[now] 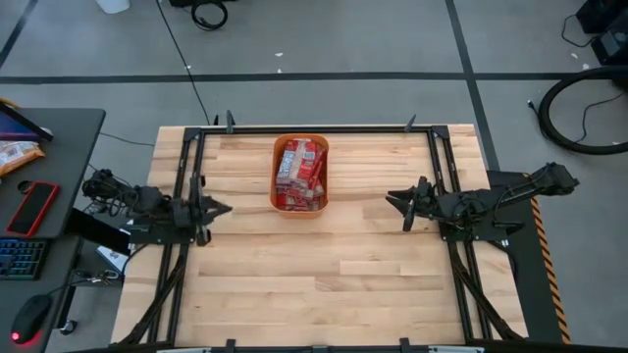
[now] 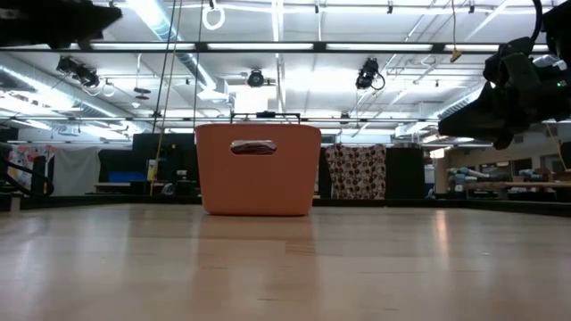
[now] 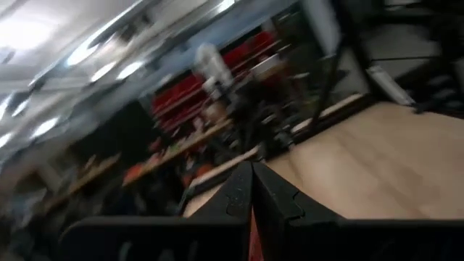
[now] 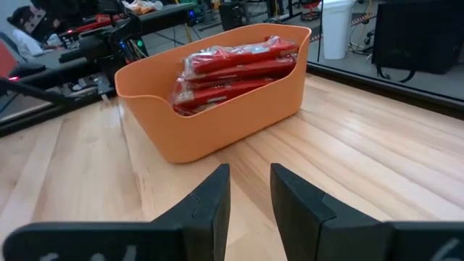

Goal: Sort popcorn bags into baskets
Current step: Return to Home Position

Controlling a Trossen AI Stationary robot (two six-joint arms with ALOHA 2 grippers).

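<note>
Front of the tabletop (image 1: 334,284) is bare wood.

Mid-depth, the arms sit at opposite side rails, pointing inward at each other, both raised off the wood.
- Left gripper (image 3: 252,175), left edge: fingers pressed together, empty. Its wrist view is smeared, but the two tips clearly meet.
- Right gripper (image 4: 250,171), right edge: fingers parted by a narrow gap, empty, aimed at the tub.
- Both are well apart from the tub.

Farther back, centred left to right and near the far edge, the orange tub (image 4: 225,119) stands upright on the wood with its long axis running front to back. Its handle slot (image 2: 254,147) faces the low camera.

The popcorn bags (image 1: 299,169) lie inside the tub, stacked flat. They are red packets, a few with the pale label side up. The top of the pile sits about level with the rim. I can't tell the exact count.

Off the table to the left is a dark desk (image 1: 69,132) with a red smartphone (image 1: 33,207) and a keyboard (image 1: 20,258). On the floor past the far right corner is a black cable loop (image 1: 584,113).
</note>
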